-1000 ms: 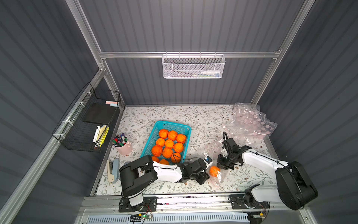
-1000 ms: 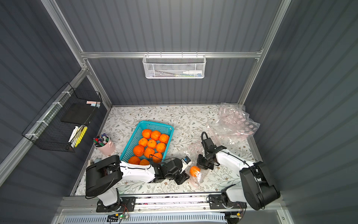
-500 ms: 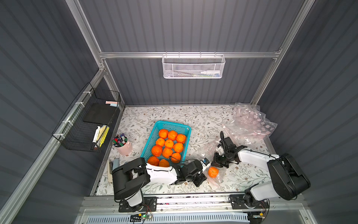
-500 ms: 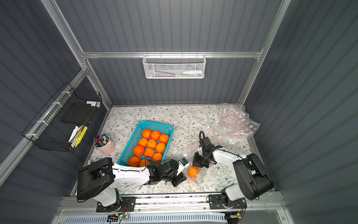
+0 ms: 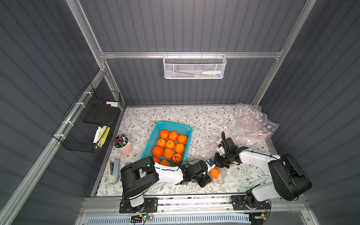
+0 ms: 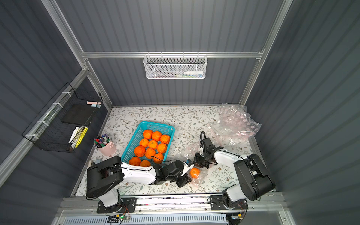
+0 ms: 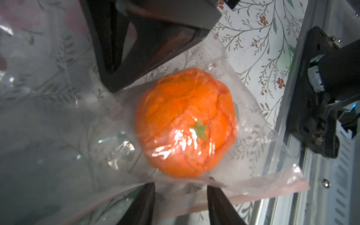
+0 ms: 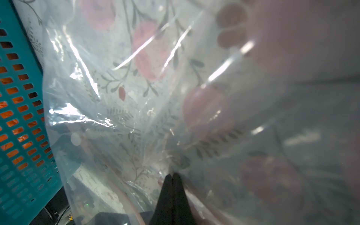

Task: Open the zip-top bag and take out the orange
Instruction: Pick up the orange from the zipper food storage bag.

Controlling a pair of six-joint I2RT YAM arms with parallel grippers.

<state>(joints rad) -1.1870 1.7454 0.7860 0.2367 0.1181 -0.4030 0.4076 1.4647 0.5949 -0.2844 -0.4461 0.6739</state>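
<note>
Keeps the left arm (image 5: pixel 167 173) beside the basket (image 5: pixel 173 124), left claw (image 7: pixel 180 206) open just short of the orange (image 7: pixel 186 124). Keeps the right claw (image 8: pixel 173 181) pinched on the zip-top bag (image 8: pixel 136 97); leaves the orange bagged, lower centre of both top views.

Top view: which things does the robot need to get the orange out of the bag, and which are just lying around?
For the job:
zip-top bag
orange inside it
right fingers pinching the bag

Just lying about:
blue basket of oranges
pink cup of pens
pile of clear bags
stapler
</note>
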